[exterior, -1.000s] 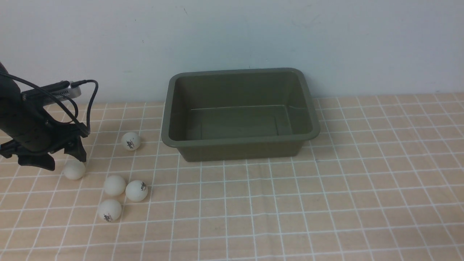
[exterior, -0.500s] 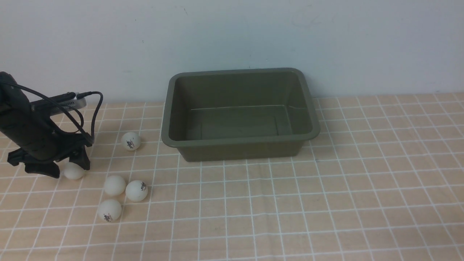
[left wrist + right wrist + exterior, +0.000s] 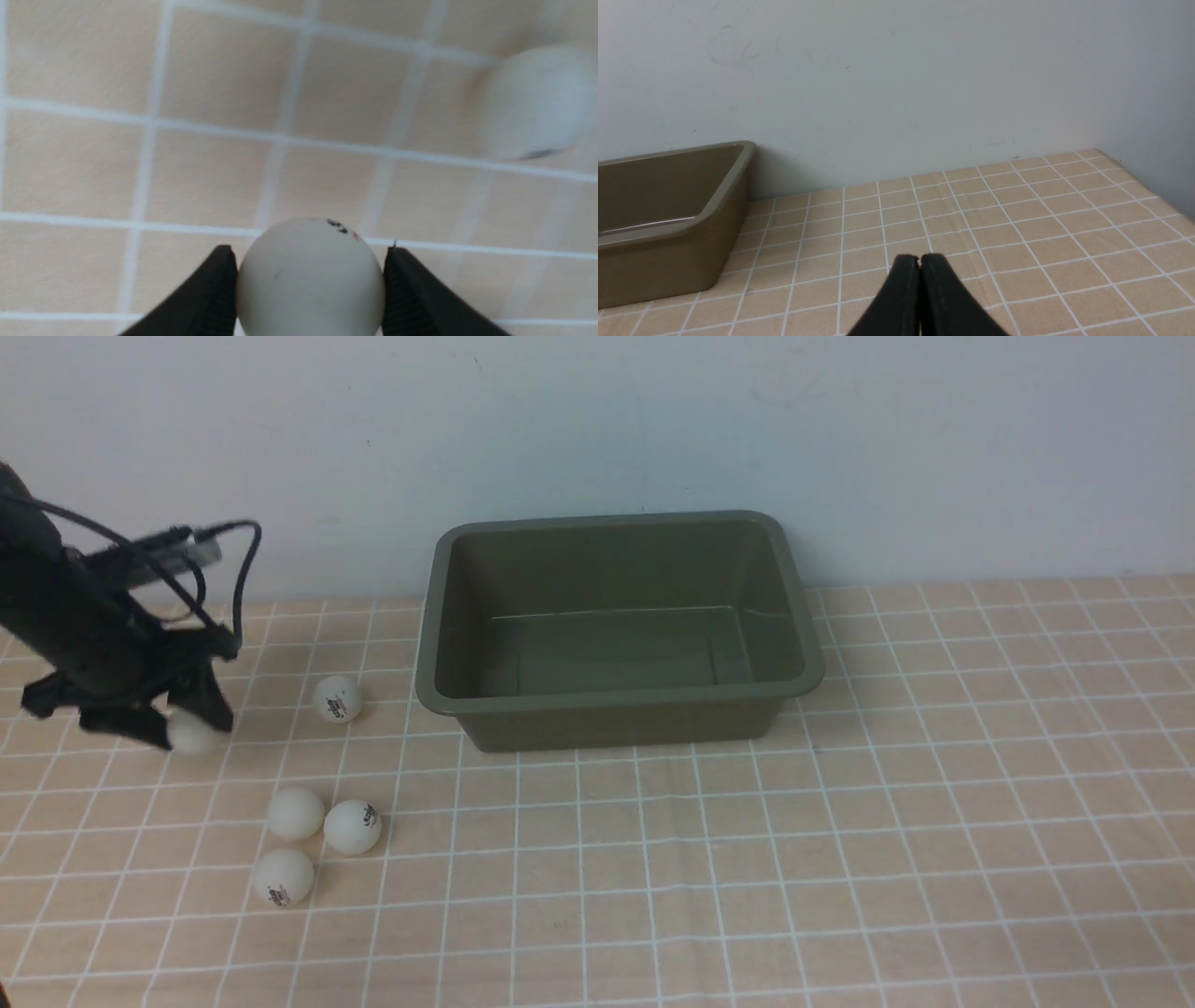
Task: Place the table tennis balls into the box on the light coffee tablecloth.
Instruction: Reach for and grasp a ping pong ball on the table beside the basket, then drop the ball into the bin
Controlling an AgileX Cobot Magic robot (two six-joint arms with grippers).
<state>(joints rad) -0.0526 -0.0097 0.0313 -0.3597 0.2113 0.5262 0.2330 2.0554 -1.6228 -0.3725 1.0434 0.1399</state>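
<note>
near the left edge of the table, the left gripper (image 3: 187,730) has been raised off the cloth (image 3: 840,849) since half a second ago. the held ball (image 3: 193,734) has been lifted with it and is pinched on both sides between the two black fingers. the place where it lay is now bare.

just to the right, the rear ball (image 3: 337,698) and the cluster (image 3: 352,827) of three toward the front-left corner have been left unmoved.

at the middle of the back edge, the box (image 3: 616,714) is seen with no ball in it.

over the right side of the table, the right gripper (image 3: 920,268) is pressed together with nothing between its tips.

the first pick is judged secured. a carry rightward over the box rim is called for next, and four balls remain to be fetched.
</note>
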